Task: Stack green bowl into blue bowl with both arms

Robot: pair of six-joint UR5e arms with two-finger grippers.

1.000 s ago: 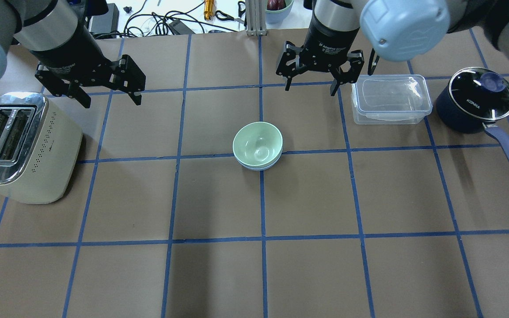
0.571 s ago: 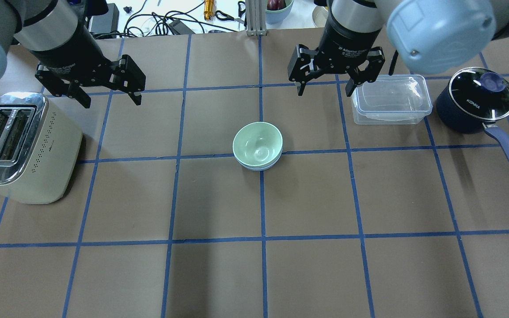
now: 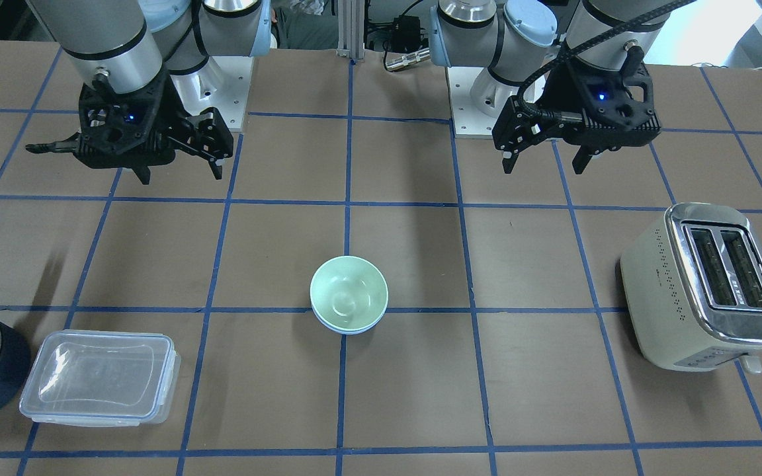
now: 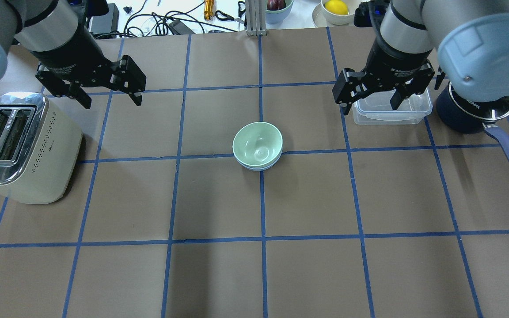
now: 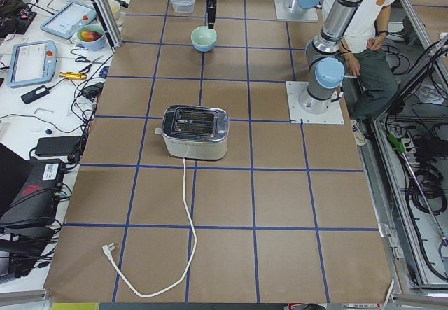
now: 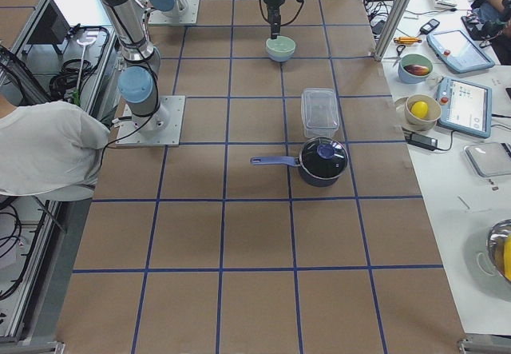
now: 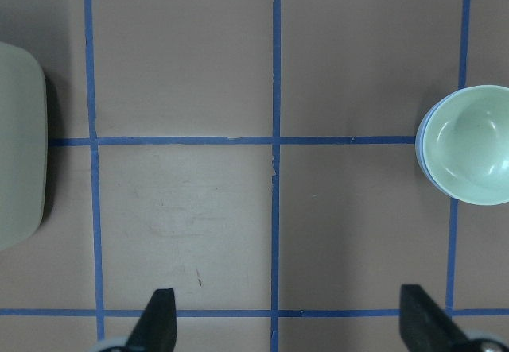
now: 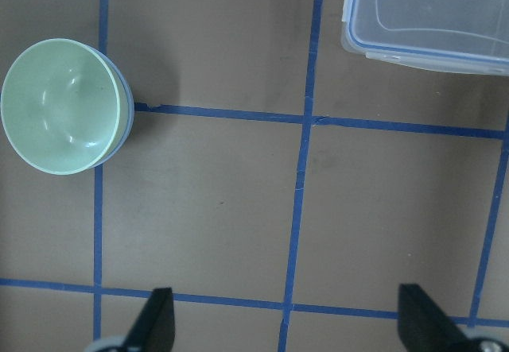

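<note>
The green bowl (image 4: 256, 142) sits nested inside the blue bowl (image 4: 258, 168) at the table's middle, and only the blue rim shows beneath it. Both show in the front view, green (image 3: 348, 289) over blue (image 3: 348, 328). My left gripper (image 4: 112, 99) is open and empty, raised at the far left beside the toaster. My right gripper (image 4: 370, 105) is open and empty, raised over bare table beside the clear container at the far right. The left wrist view shows the green bowl (image 7: 469, 145) at its right edge. The right wrist view shows it (image 8: 60, 106) at the upper left.
A cream toaster (image 4: 20, 150) stands at the left edge. A clear lidded container (image 4: 409, 110) and a dark blue saucepan (image 4: 462, 120) with a glass lid stand at the far right. Cables and small bowls lie beyond the far edge.
My right gripper has moved to the right, over bare table, still open. The left gripper and the nested bowls have not moved.
</note>
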